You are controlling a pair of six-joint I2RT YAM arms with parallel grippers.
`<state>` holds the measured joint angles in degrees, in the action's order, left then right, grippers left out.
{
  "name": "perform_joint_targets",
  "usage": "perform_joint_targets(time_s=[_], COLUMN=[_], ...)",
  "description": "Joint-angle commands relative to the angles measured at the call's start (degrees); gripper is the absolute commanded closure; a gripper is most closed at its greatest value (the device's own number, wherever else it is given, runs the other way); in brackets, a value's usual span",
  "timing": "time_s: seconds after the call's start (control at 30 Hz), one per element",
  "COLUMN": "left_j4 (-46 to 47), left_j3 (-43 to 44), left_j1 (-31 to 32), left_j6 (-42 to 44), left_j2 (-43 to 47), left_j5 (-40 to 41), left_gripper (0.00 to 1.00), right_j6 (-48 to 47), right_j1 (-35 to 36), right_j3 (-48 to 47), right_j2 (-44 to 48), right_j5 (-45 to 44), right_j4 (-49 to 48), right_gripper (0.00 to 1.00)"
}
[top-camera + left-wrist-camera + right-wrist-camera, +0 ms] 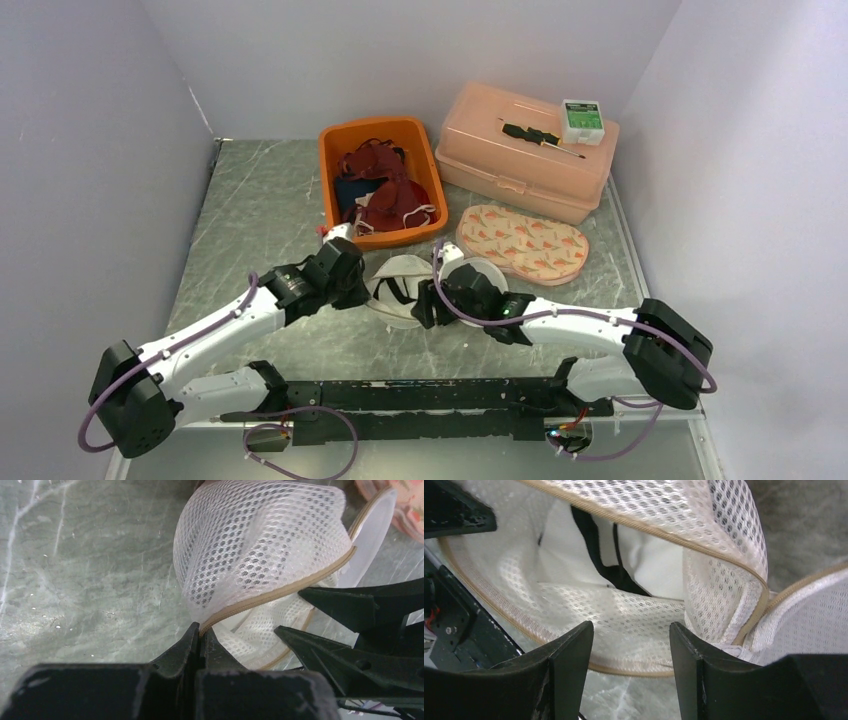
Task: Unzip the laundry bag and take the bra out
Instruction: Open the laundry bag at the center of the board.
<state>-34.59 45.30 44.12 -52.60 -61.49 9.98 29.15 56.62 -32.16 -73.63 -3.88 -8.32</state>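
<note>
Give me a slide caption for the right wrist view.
Right pincer open at the mouth of the open mesh laundry bag, black bra straps visible inside.

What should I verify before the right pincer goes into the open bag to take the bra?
1. Laundry bag unzipped, mouth open: ok.
2. Left pincer shut on the zipper edge, holding the bag up: ok.
3. Right pincer open and facing the mouth: ok.
4. Bra visible inside: ok, white cup fabric and black straps show.
5. Strap free of the mesh: cannot tell.
</note>
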Motion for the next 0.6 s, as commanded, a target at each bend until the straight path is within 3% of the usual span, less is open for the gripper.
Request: perform_joint_targets(time_s=[0.0, 0.27, 0.47, 0.57], left_j4=[3.51, 6.63, 7.12, 5.81], left_j3=[-2.19, -3.22, -3.11, -2.76], left_j1=[0.27, 0.27, 0.55, 0.97], left_j6=[3.25, 5.18, 6.78, 7.46], left_j2=[0.59, -2.33, -2.97, -3.85], left_j5=[-3.64, -7.43, -7.56, -6.22], left_gripper=[0.97, 0.97, 0.97, 0.97], right_j6=[2.12, 2.14, -0.54, -1.91], right_j1=[0.03, 0.05, 0.11, 0.09], right_j3=[1.71, 2.57, 2.01, -0.33], right_j2=[2.10, 7.46, 15.51, 14.66], right_j5=[-2.04, -3.90, -3.73, -4.63], right_j4=[2.83, 6.99, 2.57, 1.25], right_gripper=[0.38, 0.37, 0.37, 0.38])
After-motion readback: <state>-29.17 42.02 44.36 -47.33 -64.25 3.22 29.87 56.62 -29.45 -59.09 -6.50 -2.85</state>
